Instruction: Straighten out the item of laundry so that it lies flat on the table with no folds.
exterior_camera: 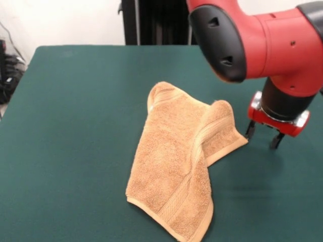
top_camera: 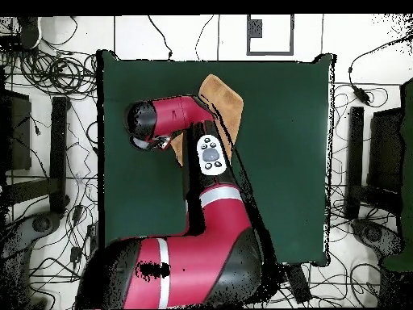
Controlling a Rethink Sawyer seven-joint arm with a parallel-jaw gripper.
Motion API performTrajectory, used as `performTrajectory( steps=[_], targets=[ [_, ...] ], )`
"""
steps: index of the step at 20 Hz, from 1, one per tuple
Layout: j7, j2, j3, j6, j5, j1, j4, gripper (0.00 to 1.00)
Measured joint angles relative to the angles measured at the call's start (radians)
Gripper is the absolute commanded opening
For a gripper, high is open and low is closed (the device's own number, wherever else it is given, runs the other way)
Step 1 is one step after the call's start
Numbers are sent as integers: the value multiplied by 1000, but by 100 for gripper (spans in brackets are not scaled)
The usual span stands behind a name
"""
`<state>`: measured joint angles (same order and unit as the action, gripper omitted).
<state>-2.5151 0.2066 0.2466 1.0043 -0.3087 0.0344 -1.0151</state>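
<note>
The two dark fingers (exterior_camera: 251, 130) of the red-and-black gripper (exterior_camera: 263, 135) stand parted and empty, their tips just above the dark green felt-covered counter (exterior_camera: 75, 126), touching nothing. They hang just beside the folded-over corner of the tan-orange terry towel (exterior_camera: 174, 161), probably lined up to pinch that flap and draw it outward. The towel lies mid-counter, one side doubled over the rest, so it is not yet flat.
</note>
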Motion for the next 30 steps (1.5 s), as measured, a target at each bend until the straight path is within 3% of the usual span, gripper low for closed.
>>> performTrajectory(
  steps=[7, 30],
  targets=[
    [0, -17, -12, 36, 1, -15, 41, 100],
    [17, -3, 0, 35, -1, 4, 14, 100]
  ],
)
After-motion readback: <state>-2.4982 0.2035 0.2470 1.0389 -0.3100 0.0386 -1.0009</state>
